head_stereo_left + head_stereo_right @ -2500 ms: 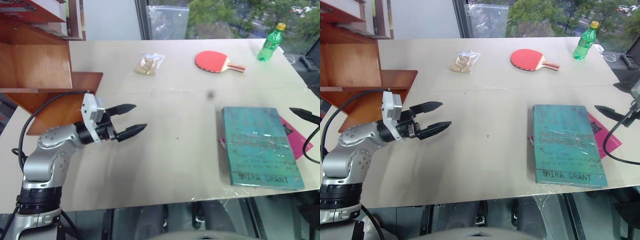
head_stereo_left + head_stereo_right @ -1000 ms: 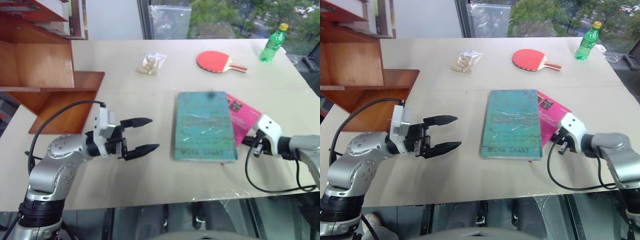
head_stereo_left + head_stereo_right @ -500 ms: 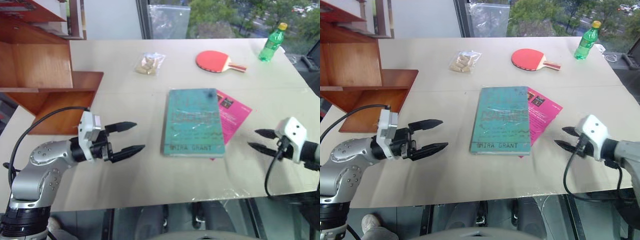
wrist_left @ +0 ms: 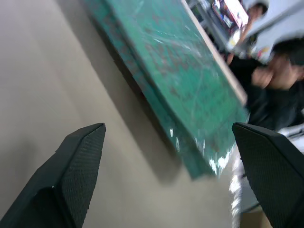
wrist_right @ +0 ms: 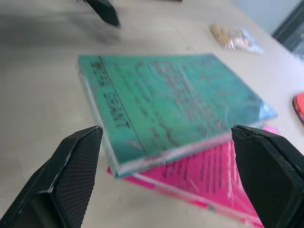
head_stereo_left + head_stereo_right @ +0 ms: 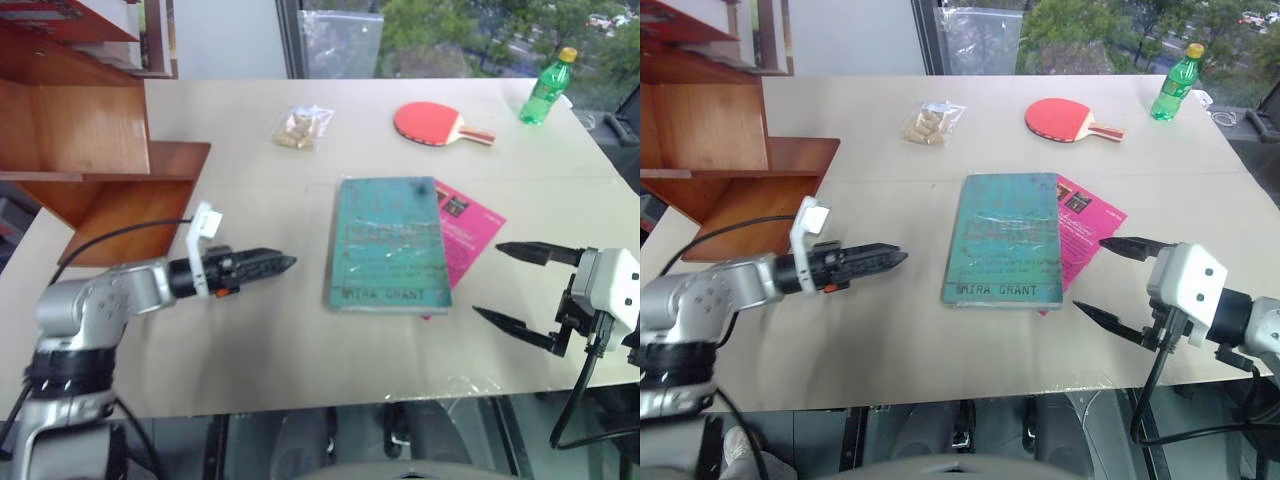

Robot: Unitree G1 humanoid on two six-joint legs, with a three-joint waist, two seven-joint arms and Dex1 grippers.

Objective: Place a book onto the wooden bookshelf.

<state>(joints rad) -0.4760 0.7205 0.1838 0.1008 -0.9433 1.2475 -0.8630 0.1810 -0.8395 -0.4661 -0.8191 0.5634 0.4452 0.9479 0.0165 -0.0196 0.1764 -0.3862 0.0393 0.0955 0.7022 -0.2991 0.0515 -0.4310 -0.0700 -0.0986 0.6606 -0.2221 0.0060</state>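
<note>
The teal book (image 6: 390, 240) lies flat in the middle of the table, its "MIRA GRANT" edge toward me, and nothing grips it. My left gripper (image 6: 285, 263) hovers just left of it, open, turned on its side and pointing at the book's left edge (image 4: 190, 66). My right gripper (image 6: 489, 279) stands open to the right of the book, apart from it, with nothing between its fingers (image 5: 71, 166). The wooden bookshelf (image 6: 90, 140) stands at the table's far left.
A pink booklet (image 6: 470, 235) lies partly under the book's right side. A red paddle (image 6: 430, 122), a green bottle (image 6: 546, 85) and a bag of snacks (image 6: 300, 127) sit along the far side. A person (image 4: 275, 71) is in the background.
The book was slid left to the table's middle. My right gripper then let go, opened wide and drew back and up. My left gripper rolled onto its side.
</note>
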